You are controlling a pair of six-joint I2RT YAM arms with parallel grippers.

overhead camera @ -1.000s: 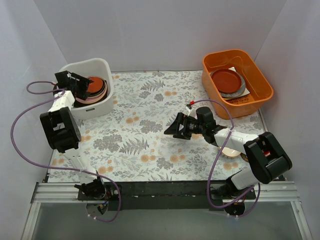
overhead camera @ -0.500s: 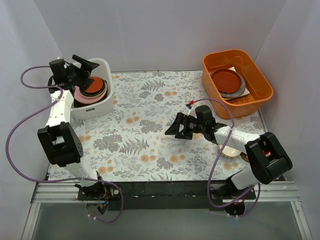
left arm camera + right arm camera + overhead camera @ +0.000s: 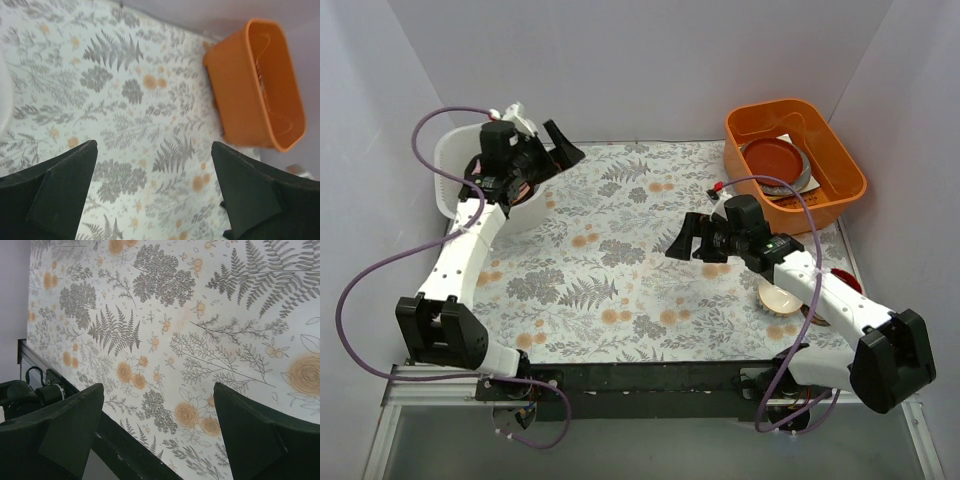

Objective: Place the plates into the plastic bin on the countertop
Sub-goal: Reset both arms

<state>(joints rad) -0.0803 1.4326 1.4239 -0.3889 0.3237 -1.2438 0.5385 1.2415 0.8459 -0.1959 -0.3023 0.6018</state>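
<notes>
The white plastic bin (image 3: pixel 447 165) stands at the back left of the countertop (image 3: pixel 620 270); my left arm covers most of it and the plates inside are hidden. My left gripper (image 3: pixel 556 150) is open and empty, just right of the bin's rim; its wrist view shows only the countertop (image 3: pixel 130 100) between the fingers (image 3: pixel 60 192). My right gripper (image 3: pixel 686 240) is open and empty above the middle of the countertop (image 3: pixel 200 315). An orange-red plate (image 3: pixel 772 160) lies on other dishes in the orange tub (image 3: pixel 840 170). A beige plate (image 3: pixel 778 296) lies under my right forearm.
The orange tub also shows in the left wrist view (image 3: pixel 260 85), and a sliver of the white bin (image 3: pixel 3 95) at its left edge. A red object (image 3: pixel 844 282) sits beside the beige plate. The black front rail (image 3: pixel 125 450) shows in the right wrist view.
My left arm swung from over the bin's left side rightward, so its gripper is now past the bin's right rim. My right gripper shifted slightly right, still open.
</notes>
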